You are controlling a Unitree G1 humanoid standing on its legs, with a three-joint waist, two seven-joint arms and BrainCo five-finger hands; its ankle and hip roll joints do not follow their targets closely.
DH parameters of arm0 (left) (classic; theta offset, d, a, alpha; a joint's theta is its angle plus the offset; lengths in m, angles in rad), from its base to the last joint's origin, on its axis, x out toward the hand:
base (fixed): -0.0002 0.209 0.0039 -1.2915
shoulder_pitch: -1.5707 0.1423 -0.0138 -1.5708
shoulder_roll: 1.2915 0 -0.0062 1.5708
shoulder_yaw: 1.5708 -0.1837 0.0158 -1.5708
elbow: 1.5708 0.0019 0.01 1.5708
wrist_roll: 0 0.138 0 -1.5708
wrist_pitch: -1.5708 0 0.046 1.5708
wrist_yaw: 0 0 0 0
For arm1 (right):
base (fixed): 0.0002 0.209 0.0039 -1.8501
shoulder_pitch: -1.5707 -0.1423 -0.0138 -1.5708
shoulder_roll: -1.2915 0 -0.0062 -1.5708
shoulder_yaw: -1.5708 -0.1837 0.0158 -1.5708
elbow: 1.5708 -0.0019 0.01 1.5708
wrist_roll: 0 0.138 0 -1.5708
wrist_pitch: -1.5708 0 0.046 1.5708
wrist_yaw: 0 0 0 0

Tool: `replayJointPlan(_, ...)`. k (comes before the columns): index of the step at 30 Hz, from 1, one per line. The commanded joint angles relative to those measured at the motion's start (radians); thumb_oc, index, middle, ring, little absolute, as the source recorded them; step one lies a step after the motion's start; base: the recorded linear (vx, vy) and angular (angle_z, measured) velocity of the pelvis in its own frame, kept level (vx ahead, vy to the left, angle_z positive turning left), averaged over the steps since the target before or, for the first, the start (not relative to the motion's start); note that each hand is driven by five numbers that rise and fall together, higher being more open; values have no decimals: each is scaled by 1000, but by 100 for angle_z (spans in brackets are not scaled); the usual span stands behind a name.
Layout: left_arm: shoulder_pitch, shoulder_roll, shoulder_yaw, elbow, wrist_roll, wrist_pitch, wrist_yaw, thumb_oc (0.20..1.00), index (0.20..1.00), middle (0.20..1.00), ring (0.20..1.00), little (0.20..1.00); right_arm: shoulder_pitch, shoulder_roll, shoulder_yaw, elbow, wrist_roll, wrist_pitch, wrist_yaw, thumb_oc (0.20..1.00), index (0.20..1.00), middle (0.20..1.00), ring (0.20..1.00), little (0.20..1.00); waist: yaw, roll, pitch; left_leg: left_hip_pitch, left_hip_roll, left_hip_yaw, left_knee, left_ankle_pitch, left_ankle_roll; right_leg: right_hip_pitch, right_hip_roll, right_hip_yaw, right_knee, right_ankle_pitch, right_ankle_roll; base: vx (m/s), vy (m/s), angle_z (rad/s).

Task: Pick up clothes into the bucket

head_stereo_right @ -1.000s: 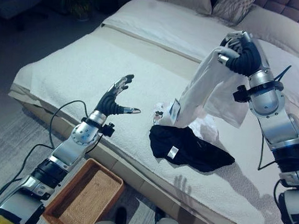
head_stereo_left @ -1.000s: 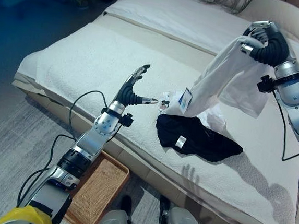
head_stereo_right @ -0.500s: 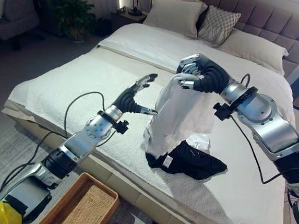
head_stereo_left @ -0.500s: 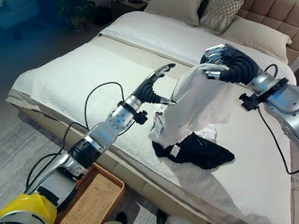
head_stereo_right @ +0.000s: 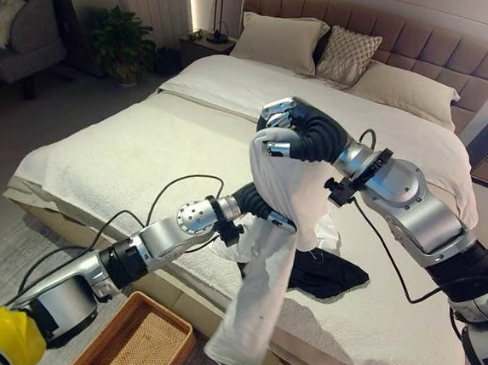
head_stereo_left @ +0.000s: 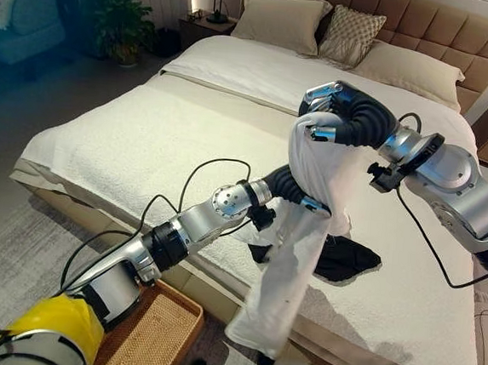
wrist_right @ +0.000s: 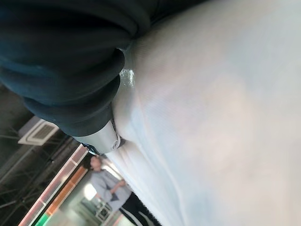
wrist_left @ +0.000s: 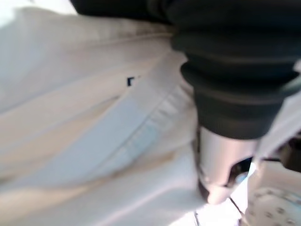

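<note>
- While the white garment hangs in a long drape off the bed's front edge, its top is bunched in the right hand, whose fingers are curled round the cloth — the carry step is in hand.
- Pressed against the cloth midway sits the left hand; its fingers are hidden, so I cannot tell its state.
- Next, by my judgement, the garment must swing down and left to the woven basket on the floor — the trailing hem could snag the bed edge.
- Behind the drape a black garment lies on the bed, not yet collected.
- Pillows sit at the headboard, close together.
</note>
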Motion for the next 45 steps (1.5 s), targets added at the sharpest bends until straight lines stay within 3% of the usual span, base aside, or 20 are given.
replayJointPlan(1,-67,13,-57,24,-153,20,-80,1000,1000,1000,1000,1000,-64,3,-17,-44,67,-65,-39,200,200,200,200,200,1,-35,-42,-29,30,-4,72,-75,-50,33,-62,7,25,-37,73,0,0,0)
replayJointPlan(5,-49,87,-118,-23,-324,89,-165,1000,1000,1000,1000,1000,-70,17,11,-23,63,-72,-38,200,200,200,200,200,-3,-30,-46,-28,32,-3,67,-73,-51,33,-63,10,20,-34,74,0,0,0)
replayJointPlan(6,-12,89,-114,-13,-362,111,-185,507,507,507,507,507,-67,35,16,-7,51,-73,-42,200,200,200,200,200,-4,-31,-47,-26,32,-2,64,-72,-50,33,-62,11,19,-33,74,0,0,0)
replayJointPlan(7,-12,89,-114,-13,-362,111,-185,507,507,507,507,507,-67,36,16,-7,51,-73,-42,200,200,200,200,200,-4,-31,-47,-26,32,-2,64,-72,-50,33,-62,11,19,-33,74,0,0,0)
replayJointPlan(8,26,86,-93,-8,-379,109,-185,200,200,200,200,200,-65,44,13,5,25,-77,-51,200,200,200,200,200,-2,-33,-45,-27,31,-3,66,-73,-49,33,-62,13,20,-33,73,0,0,0)
replayJointPlan(12,88,84,-37,-3,-365,81,-172,200,200,200,200,200,-34,59,-24,25,-13,-85,-69,200,200,200,200,200,2,-35,-42,-30,28,-3,68,-74,-46,31,-64,15,22,-33,73,0,0,0)
replayJointPlan(14,151,88,32,-2,-318,42,-138,200,200,200,200,200,33,77,-97,40,-39,-90,-90,200,200,200,200,200,11,-37,-36,-36,25,-7,73,-76,-42,26,-66,14,24,-32,71,0,0,0)
replayJointPlan(15,152,88,31,-2,-318,42,-138,200,200,200,200,200,35,77,-99,39,-40,-90,-90,231,231,231,231,231,11,-38,-36,-37,25,-7,74,-76,-42,26,-66,14,24,-32,71,0,0,0)
replayJointPlan(16,174,92,69,-4,-285,17,-117,200,200,200,200,200,69,85,-133,45,-49,-91,-98,304,304,304,304,304,15,-38,-33,-40,23,-10,76,-76,-41,25,-65,14,26,-33,69,0,0,0)
replayJointPlan(17,195,90,89,-4,-270,10,-108,200,200,200,200,200,92,91,-157,45,-63,-90,-101,464,464,464,464,464,20,-40,-32,-42,23,-11,78,-77,-40,25,-66,12,26,-33,69,0,0,0)
replayJointPlan(19,321,68,239,-23,-200,-39,-38,200,200,200,200,200,209,127,-269,63,-100,-91,-130,498,498,498,498,498,36,-45,-25,-50,21,-16,83,-78,-37,23,-67,8,27,-35,67,0,0,0)
replayJointPlan(20,361,67,284,-34,-174,-51,-18,200,200,200,200,200,245,138,-302,69,-123,-89,-142,633,633,633,633,633,42,-47,-24,-52,21,-19,84,-80,-36,23,-67,7,27,-36,66,0,0,0)
replayJointPlan(21,397,65,327,-44,-157,-59,-6,200,200,200,200,200,272,149,-329,77,-132,-88,-148,1000,1000,1000,1000,1000,47,-48,-22,-53,20,-20,83,-79,-35,23,-68,7,26,-36,66,0,0,0)
replayJointPlan(23,439,62,374,-57,-151,-65,5,200,200,200,200,200,308,168,-359,87,-137,-84,-153,1000,1000,1000,1000,1000,52,-51,-21,-54,20,-22,84,-81,-34,23,-68,5,26,-37,65,2,-6,2)
replayJointPlan(26,538,68,503,-89,-89,-93,35,200,200,200,200,200,385,208,-411,118,-154,-74,-151,1000,1000,1000,1000,1000,64,-53,-19,-56,18,-25,85,-83,-33,23,-70,0,24,-38,64,11,-11,4)
replayJointPlan(27,602,89,590,-124,-45,-111,47,200,200,200,200,200,443,227,-451,148,-179,-63,-147,1000,1000,1000,1000,1000,73,-52,-17,-58,17,-27,86,-84,-32,23,-71,-1,23,-39,63,14,-8,5)
replayJointPlan(30,654,98,660,-142,-15,-123,50,200,200,200,200,200,489,249,-483,178,-196,-52,-142,1000,1000,1000,1000,1000,78,-51,-16,-61,16,-30,85,-85,-32,22,-72,-3,22,-40,62,9,-2,5)
replayJointPlan(34,773,110,834,-146,72,-156,71,200,200,200,200,200,602,314,-555,277,-267,-27,-135,1000,1000,1000,1000,1000,94,-45,7,-85,10,-41,98,-85,-31,5,-75,-8,31,-42,60,-21,0,9)
replayJointPlan(41,814,123,934,-44,176,-177,128,200,200,200,200,200,600,377,-598,447,-330,-21,-197,1000,1000,1000,1000,1000,105,-35,68,-174,-7,-58,154,-84,-27,-68,-80,-11,69,-42,56,-89,13,9)
replayJointPlan(45,786,96,963,95,260,-181,218,200,200,200,200,200,522,397,-625,545,-401,-28,-311,1000,1000,1000,1000,1000,112,-27,131,-257,-12,-64,210,-86,-21,-150,-84,-2,114,-40,54,-103,32,7)
